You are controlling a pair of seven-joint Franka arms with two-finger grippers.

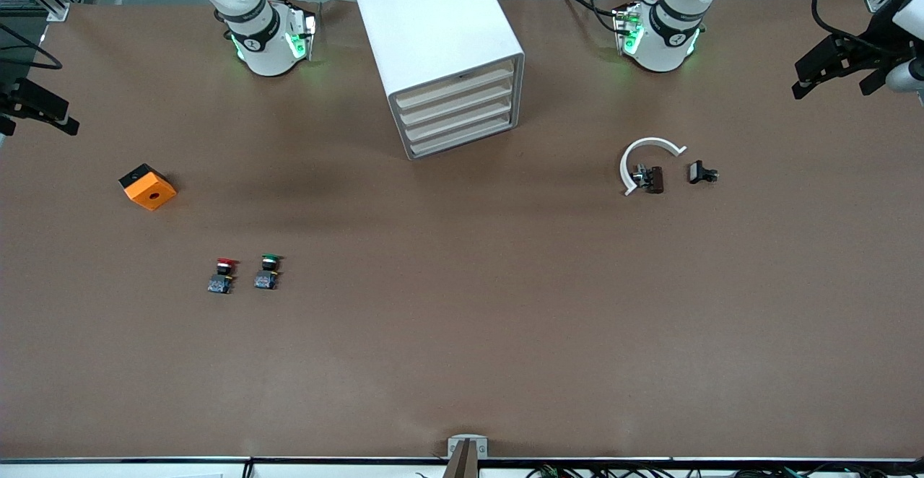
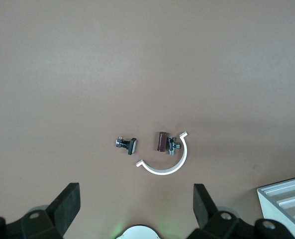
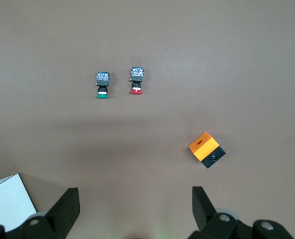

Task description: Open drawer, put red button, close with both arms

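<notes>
The white cabinet [image 1: 433, 23] stands between the two arm bases, and all its drawers are shut. The drawer [image 1: 456, 85] is the uppermost one, with a pale beige front. The red button [image 1: 225, 274] lies on the table toward the right arm's end, nearer the front camera than the cabinet; it also shows in the right wrist view [image 3: 136, 81]. My left gripper [image 2: 136, 194] is open and empty, high over the table by its own base. My right gripper [image 3: 135, 194] is open and empty, high by its base. Both arms wait.
A green-capped button [image 1: 268, 271] lies beside the red one. An orange cube with a hole [image 1: 147, 186] lies toward the right arm's end. A white C-shaped ring with a brown part [image 1: 644, 169] and a small black part [image 1: 702, 172] lie toward the left arm's end.
</notes>
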